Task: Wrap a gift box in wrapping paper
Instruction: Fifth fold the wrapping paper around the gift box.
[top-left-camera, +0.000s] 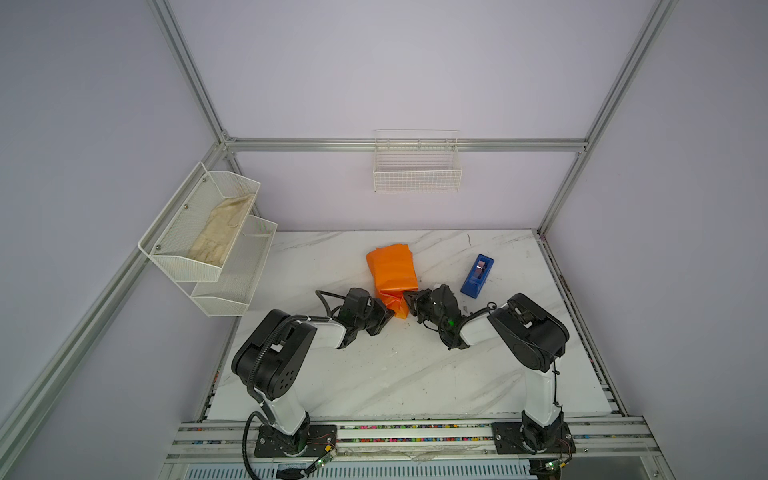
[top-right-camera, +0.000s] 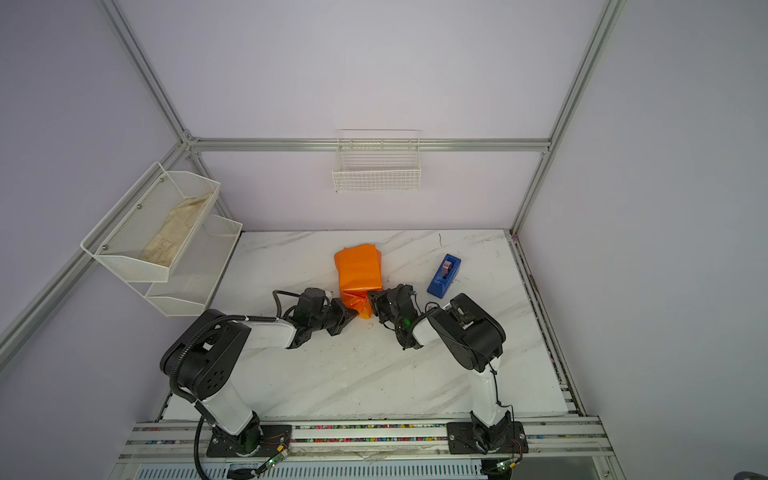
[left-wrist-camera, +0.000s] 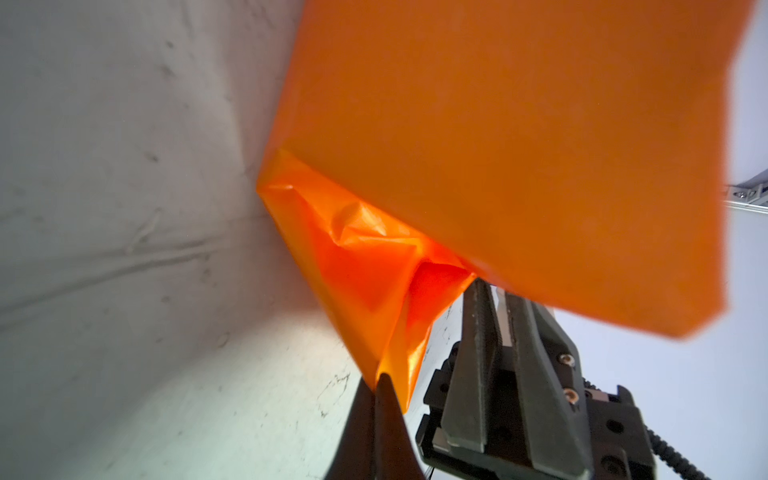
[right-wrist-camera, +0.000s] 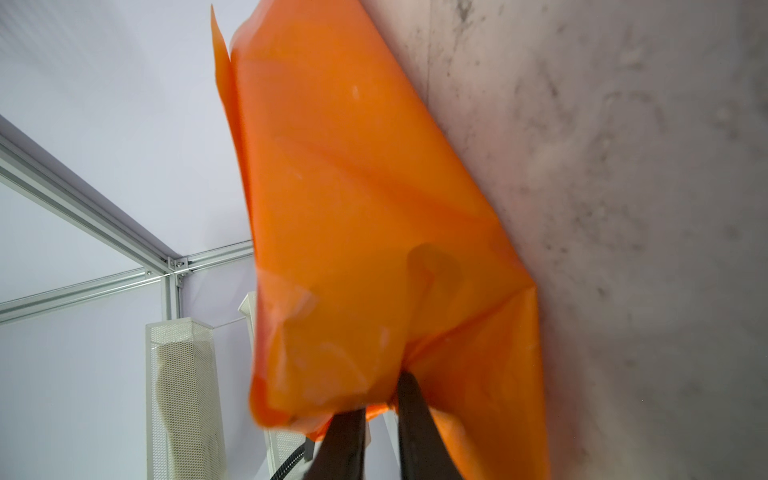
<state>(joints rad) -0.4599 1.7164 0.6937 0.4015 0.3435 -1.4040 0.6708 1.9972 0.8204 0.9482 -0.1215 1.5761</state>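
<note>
I note left gripper (left-wrist-camera: 380, 378) clamped on paper (top-left-camera: 392, 270) flap; right gripper (right-wrist-camera: 380, 392) slightly apart, hold unconfirmed; keep flap taut, crease against box

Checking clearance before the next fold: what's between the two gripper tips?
Only the crumpled near-end flap of the wrapping paper sits between the left gripper and the right gripper; both top views show it.

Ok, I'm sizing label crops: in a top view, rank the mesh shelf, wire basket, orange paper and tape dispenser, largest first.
1. mesh shelf
2. wire basket
3. paper
4. tape dispenser
Shelf and basket hang above the table, nearer the camera, so their lead may be partly perspective.
</note>
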